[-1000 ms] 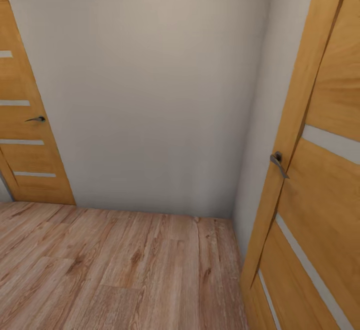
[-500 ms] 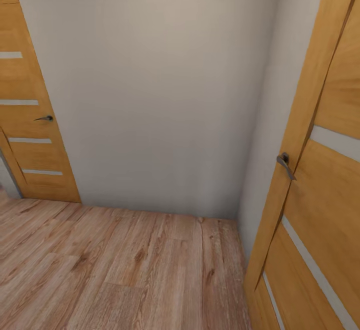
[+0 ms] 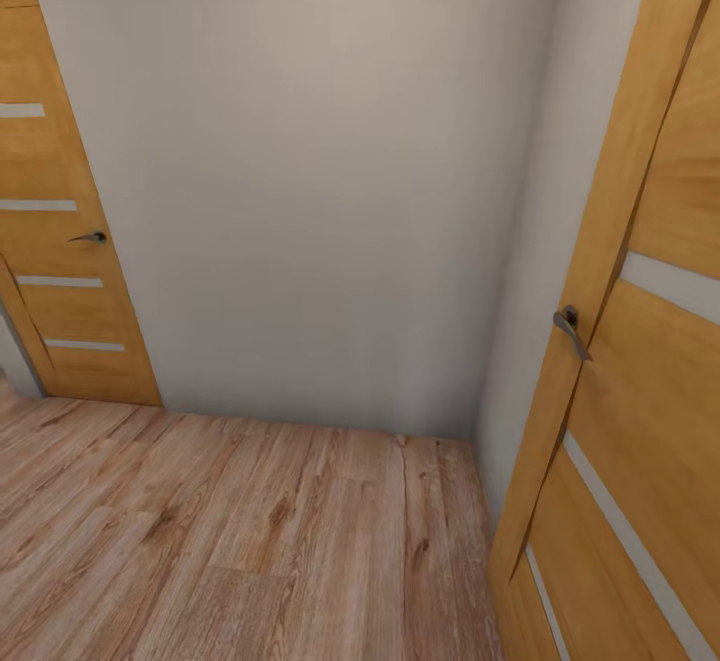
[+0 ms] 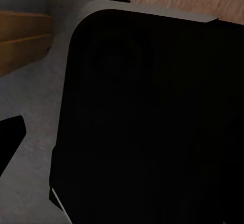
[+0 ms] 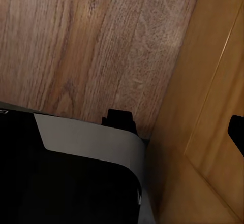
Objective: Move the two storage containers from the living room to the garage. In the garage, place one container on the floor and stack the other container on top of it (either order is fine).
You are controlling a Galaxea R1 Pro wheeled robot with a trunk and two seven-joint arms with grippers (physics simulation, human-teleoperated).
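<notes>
The right door [image 3: 650, 341] ran off the head view's edge (top and bottom); the left door [image 3: 50, 241] was cropped too.

We are inside a home, in a bare hallway corner: light wood plank floor [image 3: 250, 541], plain off-white wall [image 3: 320, 191], and two orange-wood doors with glass slits, at left [image 3: 50, 241] and right [image 3: 640, 341], each with a lever handle.

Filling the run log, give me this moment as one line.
place: wood floor, corner by plain wall | doors: left door, right door | bins: unseen | grippers: state unclear
</notes>
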